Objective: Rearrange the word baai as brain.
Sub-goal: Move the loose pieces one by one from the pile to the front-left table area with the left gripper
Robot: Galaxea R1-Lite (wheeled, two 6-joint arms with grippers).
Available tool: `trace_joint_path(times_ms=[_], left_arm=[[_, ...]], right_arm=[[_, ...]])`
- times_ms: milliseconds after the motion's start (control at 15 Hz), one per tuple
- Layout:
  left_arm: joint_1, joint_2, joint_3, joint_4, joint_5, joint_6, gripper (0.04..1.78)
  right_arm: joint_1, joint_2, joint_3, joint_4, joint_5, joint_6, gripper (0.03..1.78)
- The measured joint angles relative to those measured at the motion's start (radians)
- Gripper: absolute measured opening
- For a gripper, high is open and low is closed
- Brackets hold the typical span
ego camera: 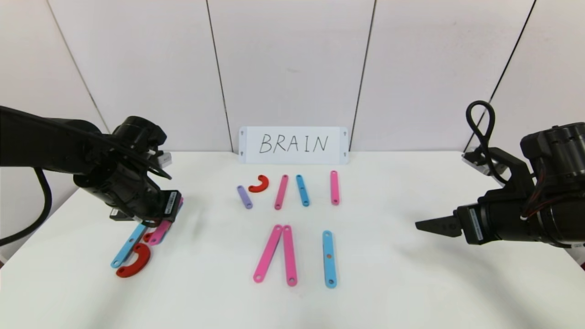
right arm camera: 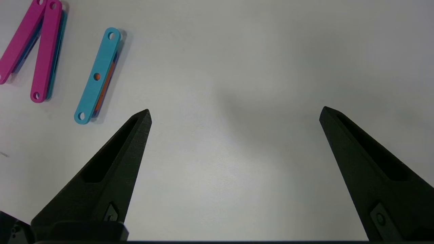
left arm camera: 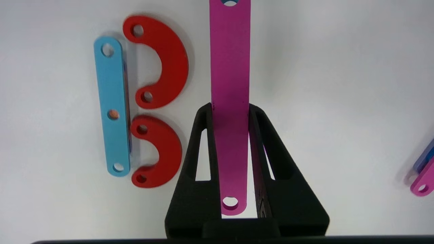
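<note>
On white table point(ego camera: 411, 283), right gripper point(right arm camera: 234, 113) at 3 o'clock, fingers spread wide over bare surface; left gripper point(left arm camera: 230, 108) at 9 o'clock, fingers pinching pink strip point(left arm camera: 230, 67) just beside blue strip point(left arm camera: 112, 105) and two red curves point(left arm camera: 162, 61) of the B.

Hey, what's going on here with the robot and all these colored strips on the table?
The robot is building the word on the white BRAIN card out of flat plastic pieces. Its left gripper is shut on a pink strip at the table's left, beside a B made of a blue strip and two red curves. The right gripper hangs open and idle at the right. Spare pieces lie below the card.
</note>
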Motion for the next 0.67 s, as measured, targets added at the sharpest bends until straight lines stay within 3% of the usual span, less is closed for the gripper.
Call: trace_joint_path(times_ms=[333, 667], left_arm=[[-0.067, -0.025, 0.145, -0.116, -0.003, -0.010, 0.30], [-0.096, 0.007, 0.170, -0.154, 0.000, -0.039, 0.30]], right_arm=[[0.004, 0.003, 0.004, -0.001, -0.001, 0.000, 1.74], [0.014, 0.006, 0.006, 0.000, -0.003, 0.000, 1.74]])
